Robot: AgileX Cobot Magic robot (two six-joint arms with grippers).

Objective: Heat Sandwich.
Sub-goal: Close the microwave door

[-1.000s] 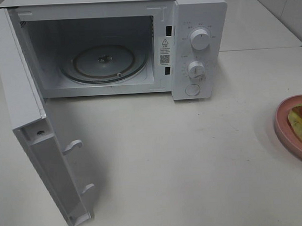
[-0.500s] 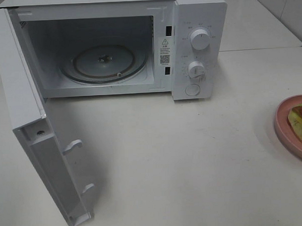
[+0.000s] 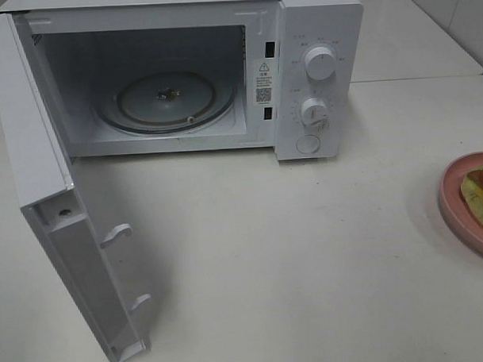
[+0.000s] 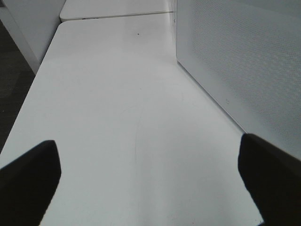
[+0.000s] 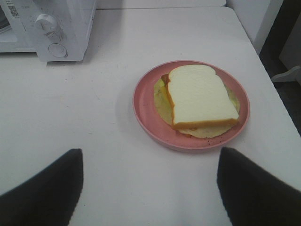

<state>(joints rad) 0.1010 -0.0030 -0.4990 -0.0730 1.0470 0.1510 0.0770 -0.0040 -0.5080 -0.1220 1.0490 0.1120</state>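
Sandwich (image 5: 201,96) lies on a pink plate (image 5: 146,115) on the white table (image 3: 308,258), well apart from the microwave (image 3: 316,35) and off to its right in the high view, where only the plate's edge and a sliver of bread and filling show at the frame border. From the right wrist camera the top slice is white with a golden-brown crust, and a yellow-green layer spreads out beneath it past the bread; a hint of something reddish sits at one corner, though the view is too soft to be sure what it is.

Microwave door (image 3: 60,227) stands swung wide open, with two latch hooks on its inner edge. Inside, the glass turntable (image 3: 166,100) is bare. Two dials and a round button sit on the control panel (image 3: 315,87).

Right gripper (image 5: 146,188) hovers over the table just short of the plate, its two dark fingers (image 5: 42,193) spread wide with nothing between them. Left gripper (image 4: 146,179) hangs above bare tabletop beside the outer face of the microwave's open door, fingers (image 4: 28,179) likewise spread apart and holding nothing
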